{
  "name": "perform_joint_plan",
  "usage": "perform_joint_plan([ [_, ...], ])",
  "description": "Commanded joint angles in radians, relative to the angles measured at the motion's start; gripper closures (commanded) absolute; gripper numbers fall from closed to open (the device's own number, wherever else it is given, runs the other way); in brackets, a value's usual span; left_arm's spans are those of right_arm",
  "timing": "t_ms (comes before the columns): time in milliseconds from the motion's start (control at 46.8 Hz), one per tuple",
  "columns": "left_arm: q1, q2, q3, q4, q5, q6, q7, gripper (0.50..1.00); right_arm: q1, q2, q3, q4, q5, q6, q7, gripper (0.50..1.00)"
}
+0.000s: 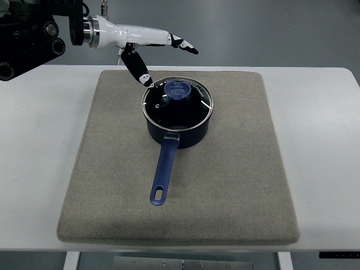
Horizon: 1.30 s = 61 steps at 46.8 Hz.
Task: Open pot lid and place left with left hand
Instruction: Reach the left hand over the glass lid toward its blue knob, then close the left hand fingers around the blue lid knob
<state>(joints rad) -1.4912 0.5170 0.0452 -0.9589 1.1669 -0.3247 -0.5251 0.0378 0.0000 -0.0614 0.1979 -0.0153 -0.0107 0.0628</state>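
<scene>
A dark blue pot (179, 130) sits on the grey mat (236, 185), its long blue handle (164, 173) pointing toward the near edge. A glass lid (175, 106) with a blue knob (179, 90) rests on the pot. My left hand (166, 61) reaches in from the upper left, above and behind the pot's far-left rim. Its fingers are spread, the thumb pointing down toward the lid's edge, the others stretched right. It holds nothing and stands apart from the knob.
The mat lies on a white table (39, 140). Bare mat stretches to the left of the pot (107, 146) and to its right. The left arm's dark housing (28, 39) fills the upper left corner.
</scene>
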Motion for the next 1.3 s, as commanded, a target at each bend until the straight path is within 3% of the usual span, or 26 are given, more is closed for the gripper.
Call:
perform_joint_plan([
  [0,0.005,0.002,0.002,-0.012,0.01,-0.008,-0.007,0.516,0.0,0.0,0.0,0.0,0.0,0.0,0.0,0.583],
  [171,-0.008,0.002,0.002,-0.021,0.18,-0.014,-0.086,0.521,0.001,0.0,0.0,0.002,0.0,0.0,0.0,0.583],
  [918,-0.07,-0.034,0.002,-0.006,0.477,-0.016,-0.086,0.542,-0.001,0.0,0.0,0.0,0.0,0.0,0.0,0.583],
  [1281,-0.121,-0.064,-0.007,0.012,0.462,-0.178,-0.086,0.566,-0.001,0.0,0.0,0.0,0.0,0.0,0.0,0.583],
])
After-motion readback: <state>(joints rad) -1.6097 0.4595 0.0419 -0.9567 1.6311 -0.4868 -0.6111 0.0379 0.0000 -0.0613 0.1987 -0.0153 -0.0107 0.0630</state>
